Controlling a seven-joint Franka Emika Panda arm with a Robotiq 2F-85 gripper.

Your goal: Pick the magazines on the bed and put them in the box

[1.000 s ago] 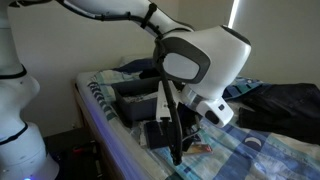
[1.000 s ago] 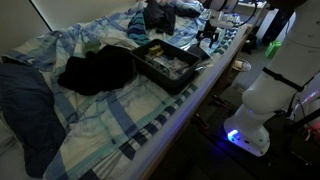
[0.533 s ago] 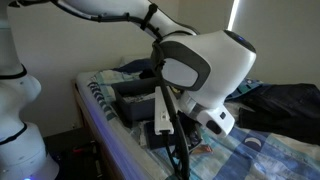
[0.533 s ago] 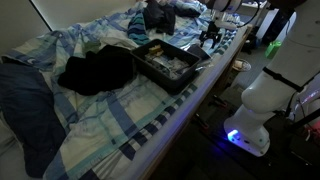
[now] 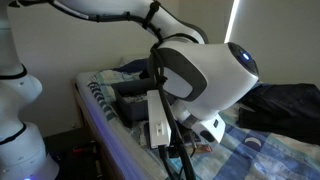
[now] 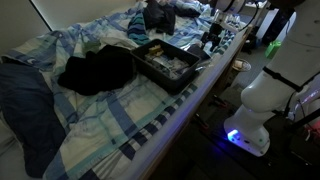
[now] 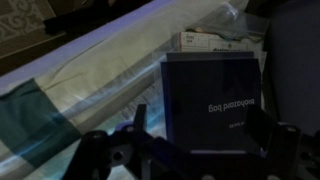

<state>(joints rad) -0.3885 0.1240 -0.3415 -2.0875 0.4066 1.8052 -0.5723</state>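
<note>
Pincer (image 7: 195,128) spread wide over navy packet (image 7: 215,95) on bed (image 7: 90,70), jaws straddling it, prob lined up to grab it for box (image 6: 172,82).

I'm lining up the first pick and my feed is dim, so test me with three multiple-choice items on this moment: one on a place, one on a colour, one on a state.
1. Where is the navy packet?
A) flat on the bed, below the gripper
B) on the floor
C) lifted in the air

2. What colour is the bed sheet?
A) plain red
B) pale blue-and-white check
C) green

3. How does the gripper stand?
A) shut on the packet
B) shut on nothing
C) open, holding nothing

Key:
1 A, the wrist view shows it lying on the sheet under the gripper.
2 B, the checks show in both exterior views.
3 C, the jaws stand wide apart with nothing clamped between them.
</note>
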